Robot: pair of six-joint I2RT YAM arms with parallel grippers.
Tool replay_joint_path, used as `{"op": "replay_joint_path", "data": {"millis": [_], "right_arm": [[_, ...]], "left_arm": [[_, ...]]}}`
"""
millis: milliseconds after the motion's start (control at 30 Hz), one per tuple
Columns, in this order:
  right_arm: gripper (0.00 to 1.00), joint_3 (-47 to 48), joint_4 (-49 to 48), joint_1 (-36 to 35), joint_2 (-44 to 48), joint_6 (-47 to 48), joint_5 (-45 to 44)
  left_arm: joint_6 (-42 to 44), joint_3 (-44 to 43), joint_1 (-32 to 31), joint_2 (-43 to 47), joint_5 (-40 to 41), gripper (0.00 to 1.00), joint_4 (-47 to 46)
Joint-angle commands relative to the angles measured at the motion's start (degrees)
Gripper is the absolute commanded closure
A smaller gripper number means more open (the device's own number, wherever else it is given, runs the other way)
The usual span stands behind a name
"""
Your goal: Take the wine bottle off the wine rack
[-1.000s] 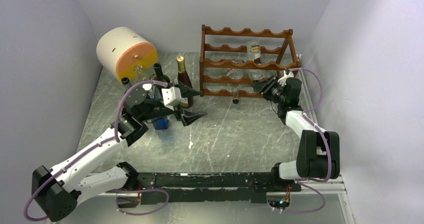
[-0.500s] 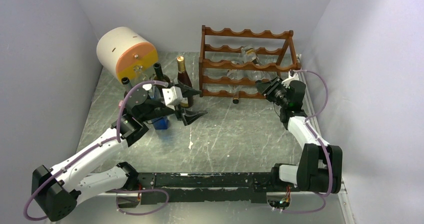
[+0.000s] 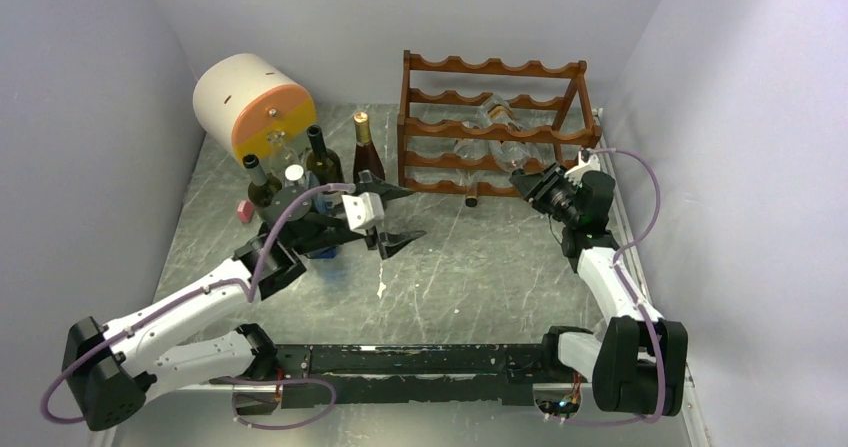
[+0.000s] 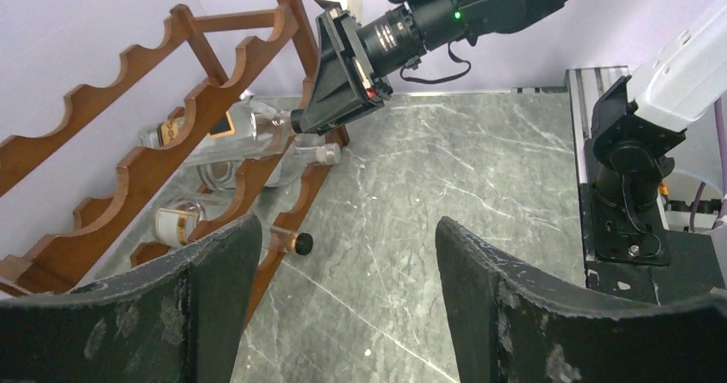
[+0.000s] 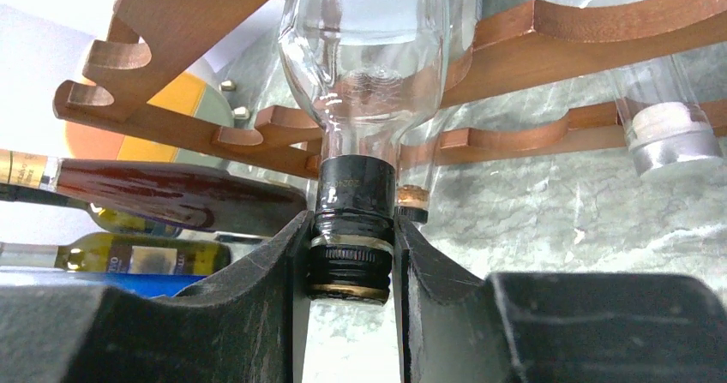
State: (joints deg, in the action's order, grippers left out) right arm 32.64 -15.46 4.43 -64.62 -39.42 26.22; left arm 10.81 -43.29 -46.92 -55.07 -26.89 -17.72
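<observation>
Grey marbled table (image 3: 480, 267): right pincer (image 5: 351, 246) grasps the wine bottle (image 5: 364, 57) by its neck, not yet out of the wine rack (image 3: 490, 66); left pincer (image 3: 400, 212) released, empty.

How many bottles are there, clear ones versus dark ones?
Clear bottles, in the rack: 3
Dark bottles, standing left of the rack: 3
Total: 8 bottles, with a clear one and a blue one also left of the rack
</observation>
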Motion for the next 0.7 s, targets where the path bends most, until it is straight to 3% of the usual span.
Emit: {"op": "replay_joint_path", "data": {"millis": [0,133,367,667], "right_arm": [[1.00,-1.7,4.7,-0.5,2.6,1.9,3.4],[1.00,-2.4,8.1,-0.5,5.2,3.0,3.2],[1.00,-2.3,14.1,-0.5,8.8,6.7,1.8],[1.00,-1.6,18.4,-0.5,13.1,10.0,1.1]], "left_arm": [[4.2,-3.7,-3.2,-3.1,5.3,0.22,1.2],[8.9,-5.6,-7.2,-5.3,6.6,0.20,2.6],[27.9,-8.8,-18.0,-11.3,13.5,0.14,4.0],[38.4,-16.1,-19.3,-25.9,18.5,0.08,-3.7]]}}
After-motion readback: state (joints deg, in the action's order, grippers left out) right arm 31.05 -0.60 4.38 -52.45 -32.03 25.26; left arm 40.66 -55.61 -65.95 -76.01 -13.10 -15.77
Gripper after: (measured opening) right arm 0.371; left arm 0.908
